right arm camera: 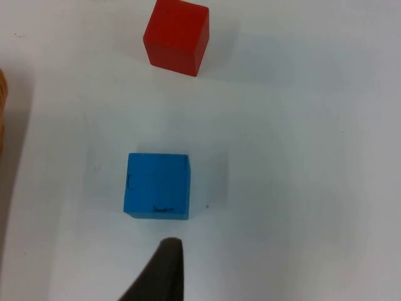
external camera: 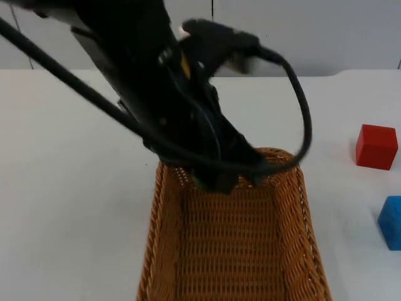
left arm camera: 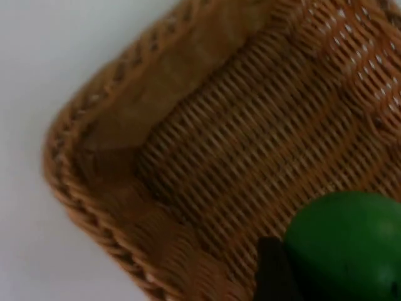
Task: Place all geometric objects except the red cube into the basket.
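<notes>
1. My left gripper [external camera: 216, 182] hangs over the far end of the basket [external camera: 164, 238], just inside its far rim, with my left arm reaching in from the far left.
2. In my left wrist view a green rounded piece [left arm camera: 348, 244] sits against my black fingertip [left arm camera: 272, 276] above the basket's woven floor. My fingers are closed on it; I cannot tell its full shape or which way it points, since only a smooth curved green surface shows.
3. The basket is long and narrow, woven of light brown wicker, with its long axis running from near to far at the middle of the table [external camera: 69, 188].
4. The blue cube [external camera: 391, 222] sits flat on the table to the right of the basket, well apart from it, with faint dark marks on one face.
5. The red cube [external camera: 376, 147] stands farther back than the blue cube, near it but not touching.
6. My right gripper [right arm camera: 160, 273] hovers over the table just beside the blue cube; whether its fingers are open or closed, I cannot tell.
</notes>
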`<control>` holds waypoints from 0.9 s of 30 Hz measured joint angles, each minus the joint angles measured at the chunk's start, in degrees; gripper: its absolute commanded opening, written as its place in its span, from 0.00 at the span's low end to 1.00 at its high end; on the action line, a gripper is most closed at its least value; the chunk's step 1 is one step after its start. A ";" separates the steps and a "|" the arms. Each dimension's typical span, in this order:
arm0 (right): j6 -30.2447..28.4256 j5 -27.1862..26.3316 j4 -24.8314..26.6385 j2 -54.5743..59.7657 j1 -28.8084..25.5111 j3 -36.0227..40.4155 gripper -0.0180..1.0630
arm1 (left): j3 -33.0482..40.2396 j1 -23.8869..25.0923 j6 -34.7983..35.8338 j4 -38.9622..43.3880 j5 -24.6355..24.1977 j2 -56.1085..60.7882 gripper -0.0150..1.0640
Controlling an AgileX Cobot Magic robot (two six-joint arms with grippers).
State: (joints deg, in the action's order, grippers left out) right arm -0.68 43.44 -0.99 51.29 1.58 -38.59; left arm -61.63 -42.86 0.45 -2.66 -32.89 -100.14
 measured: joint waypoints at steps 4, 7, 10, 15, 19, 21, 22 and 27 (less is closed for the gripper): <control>0.00 0.00 0.11 0.00 0.00 0.00 0.99 | 0.37 -2.98 2.99 4.44 1.18 -2.20 0.01; 0.00 0.00 0.11 0.00 0.00 0.00 0.99 | 0.85 -5.63 5.91 8.80 2.15 -4.74 0.01; 0.00 0.00 0.11 0.00 0.00 0.00 0.99 | 1.51 -7.68 8.46 12.27 3.23 -7.81 0.01; 0.00 0.00 0.11 0.00 0.00 0.00 0.99 | 1.87 -8.24 9.11 13.47 4.00 -11.23 0.01; 0.00 -0.11 0.11 0.00 0.00 0.00 0.99 | 1.87 -8.24 9.21 13.58 4.12 -12.43 0.05; 0.00 -0.11 0.11 0.00 0.00 0.00 0.99 | 1.87 -8.24 9.49 13.47 4.23 -12.67 0.23; 0.00 -0.11 0.11 0.00 0.00 0.00 0.99 | 1.87 -8.24 9.49 13.35 4.35 -12.67 0.26; 0.00 -0.21 0.11 0.00 0.00 0.00 0.99 | 1.87 -8.24 9.49 11.86 4.19 -12.67 0.80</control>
State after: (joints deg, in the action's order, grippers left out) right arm -0.68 43.23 -0.88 51.29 1.58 -38.59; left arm -59.76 -51.11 9.94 9.19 -28.70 -112.81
